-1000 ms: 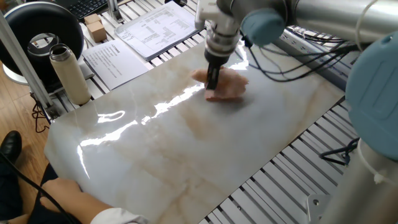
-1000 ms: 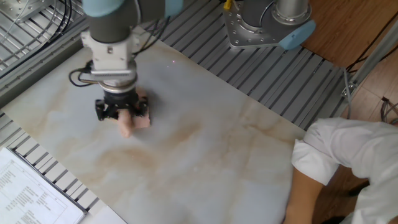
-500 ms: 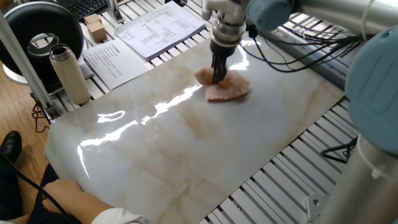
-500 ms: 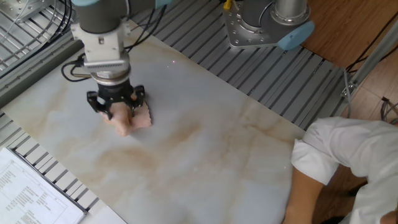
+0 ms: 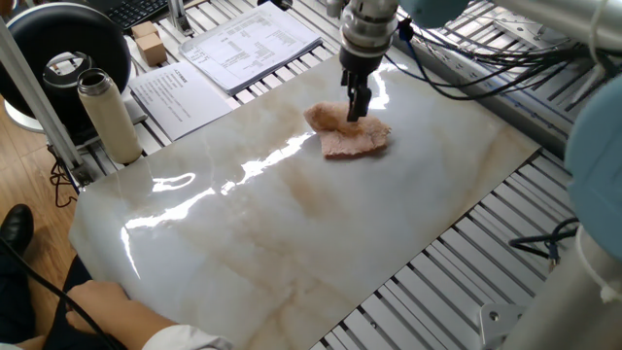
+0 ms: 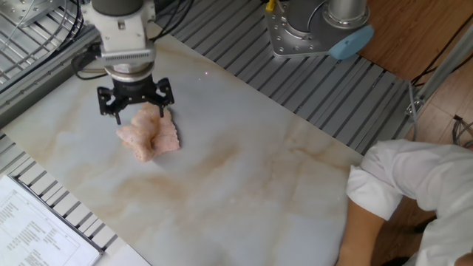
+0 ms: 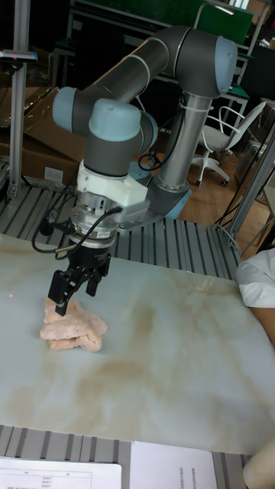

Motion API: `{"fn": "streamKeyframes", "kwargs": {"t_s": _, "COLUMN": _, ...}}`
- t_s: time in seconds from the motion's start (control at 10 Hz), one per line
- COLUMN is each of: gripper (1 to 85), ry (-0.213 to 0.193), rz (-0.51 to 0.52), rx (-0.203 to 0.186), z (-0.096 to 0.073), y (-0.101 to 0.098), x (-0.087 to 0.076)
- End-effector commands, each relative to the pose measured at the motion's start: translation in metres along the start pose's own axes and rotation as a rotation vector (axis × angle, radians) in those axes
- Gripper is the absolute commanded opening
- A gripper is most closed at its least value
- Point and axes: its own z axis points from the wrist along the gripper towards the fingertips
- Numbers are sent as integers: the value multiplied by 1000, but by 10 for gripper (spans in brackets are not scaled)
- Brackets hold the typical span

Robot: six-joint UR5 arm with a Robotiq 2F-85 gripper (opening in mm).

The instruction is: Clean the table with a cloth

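The cloth lies crumpled, pale pink with tan stains, on the far part of the cream marble table. My gripper hangs just above the cloth's back edge, fingers spread open and holding nothing. From the other side, the gripper straddles the top of the cloth on the table. In the tall view the gripper has its fingertips close over the cloth, which rests bunched on the table.
A steel bottle, printed paper sheets and a small box sit on the ribbed frame beside the table. A person's arm leans at one table end. The robot base stands behind.
My gripper has let go of the cloth, opened and risen, drifting toward the table's far edge. The cloth stays behind, spread a little wider.
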Motion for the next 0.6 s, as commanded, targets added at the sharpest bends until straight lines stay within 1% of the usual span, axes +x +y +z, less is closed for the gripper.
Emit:
{"fn": "streamKeyframes", "kwargs": {"t_s": 0.0, "gripper": 847, "ry": 19, "rz": 33, "rx": 20, "z": -24, "y": 2, "x": -1}}
{"fn": "streamKeyframes", "kwargs": {"t_s": 0.1, "gripper": 760, "ry": 17, "rz": 56, "rx": 23, "z": -31, "y": 4, "x": -8}}
{"fn": "streamKeyframes", "kwargs": {"t_s": 0.2, "gripper": 250, "ry": 16, "rz": 128, "rx": 30, "z": -28, "y": 3, "x": -16}}
{"fn": "streamKeyframes", "kwargs": {"t_s": 0.3, "gripper": 13, "ry": 2, "rz": 182, "rx": 24, "z": -12, "y": 2, "x": -29}}
{"fn": "streamKeyframes", "kwargs": {"t_s": 0.4, "gripper": 13, "ry": -24, "rz": 248, "rx": -9, "z": -8, "y": 8, "x": -38}}
{"fn": "streamKeyframes", "kwargs": {"t_s": 0.5, "gripper": 13, "ry": -38, "rz": 296, "rx": -42, "z": -9, "y": 16, "x": -43}}
